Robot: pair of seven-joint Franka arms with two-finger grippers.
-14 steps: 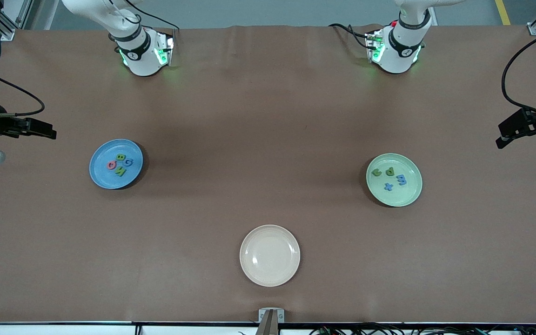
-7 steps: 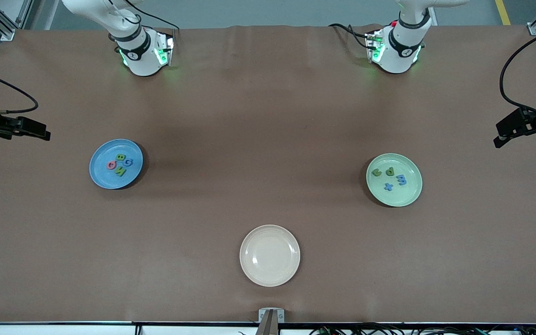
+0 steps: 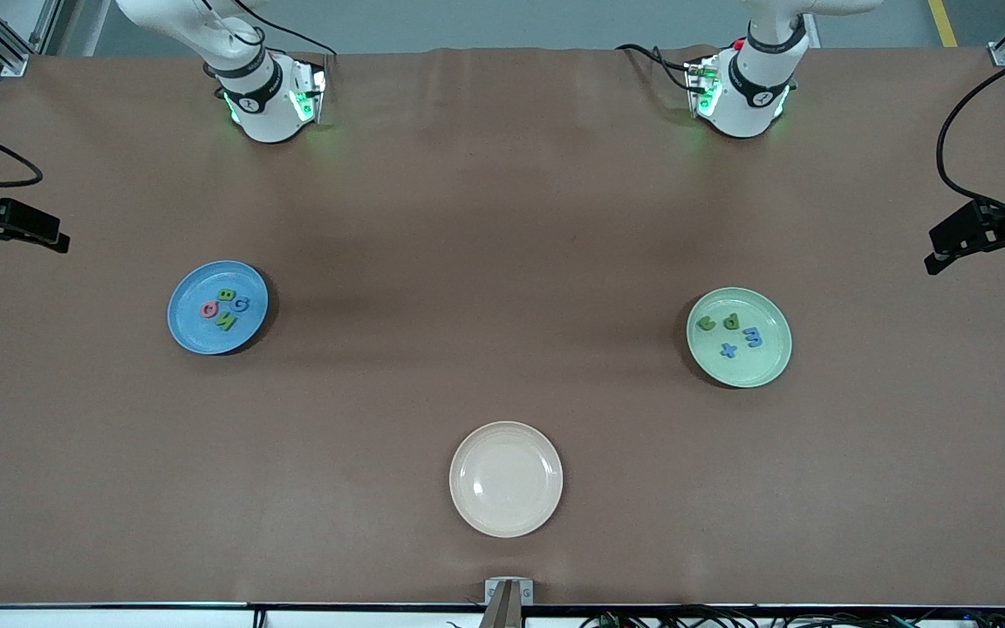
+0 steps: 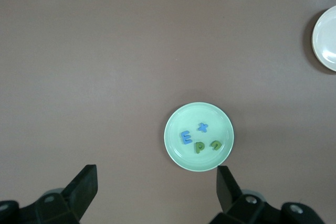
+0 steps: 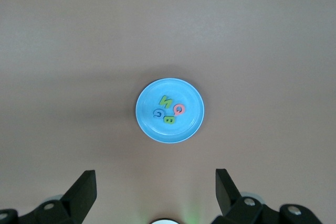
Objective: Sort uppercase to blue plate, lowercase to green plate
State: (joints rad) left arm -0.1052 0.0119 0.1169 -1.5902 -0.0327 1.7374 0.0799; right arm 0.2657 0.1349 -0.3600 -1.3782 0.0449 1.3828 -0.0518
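The blue plate (image 3: 193, 331) (image 5: 189, 127) holds the uppercase letters: green B (image 3: 226, 295), blue G (image 3: 242, 304), pink Q (image 3: 209, 310) and green N (image 3: 226, 321). The green plate (image 3: 760, 366) (image 4: 181, 158) holds the lowercase letters: green n (image 3: 707, 324), green p (image 3: 731, 322), blue m (image 3: 753, 337) and blue x (image 3: 728, 351). My right gripper (image 3: 18, 237) (image 5: 156, 184) hangs high at the right arm's end of the table, open and empty. My left gripper (image 3: 972, 269) (image 4: 156, 182) hovers high at the left arm's end, open and empty.
A cream plate (image 3: 506, 479) (image 4: 326, 38) with nothing on it lies nearest the front camera, midway along the table. The two arm bases (image 3: 267, 96) (image 3: 742, 92) stand along the table's edge farthest from the camera. Brown cloth covers the table.
My right gripper has drawn outward toward the right arm's end of the table. My left gripper has barely shifted. Plates and letters have not moved.
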